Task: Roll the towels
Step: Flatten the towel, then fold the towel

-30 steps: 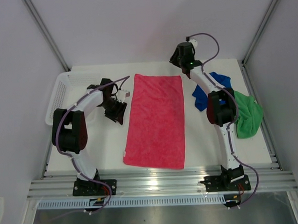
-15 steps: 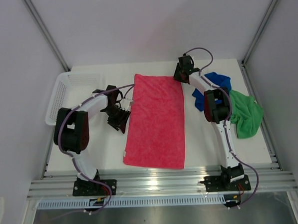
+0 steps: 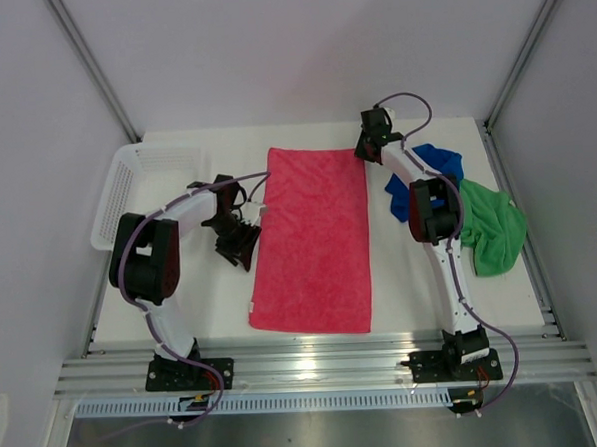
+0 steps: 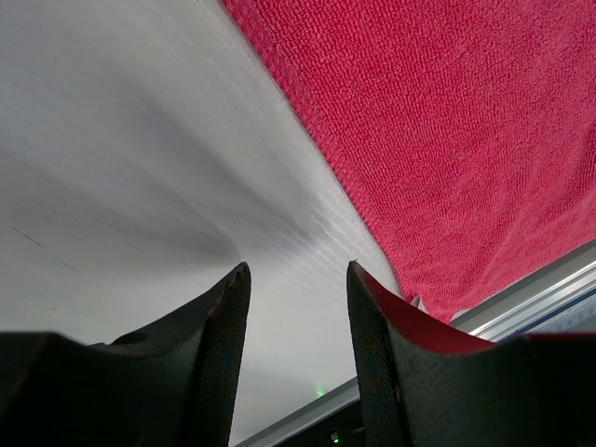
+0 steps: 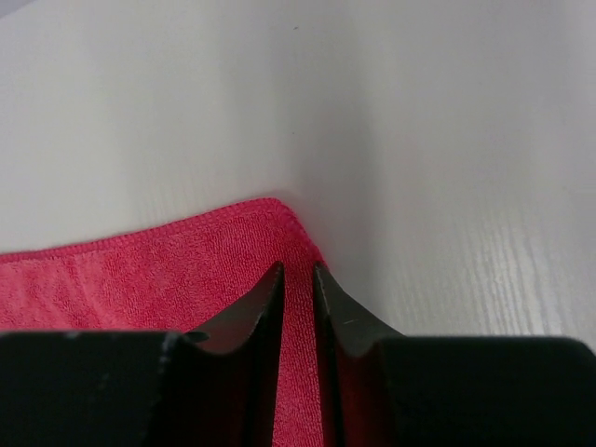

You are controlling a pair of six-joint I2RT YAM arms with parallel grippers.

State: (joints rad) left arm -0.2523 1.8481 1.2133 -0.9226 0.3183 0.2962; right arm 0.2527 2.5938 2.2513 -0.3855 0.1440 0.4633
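My white-and-black left arm (image 3: pixel 168 215) folds at the elbow and reaches inward. Its black two-finger left gripper (image 3: pixel 241 241) sits low, jaws plainly apart. My white-and-black right arm (image 3: pixel 424 192) stretches far forward. My black right gripper (image 5: pixel 298 268) tips downward, with only a thin slit between its fingers.

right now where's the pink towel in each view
top external: pink towel spread flat, centre of picture
left wrist: upper right, its edge running diagonally
right wrist: lower left, its corner at the right claw
shared landmark: white table beneath it in all three
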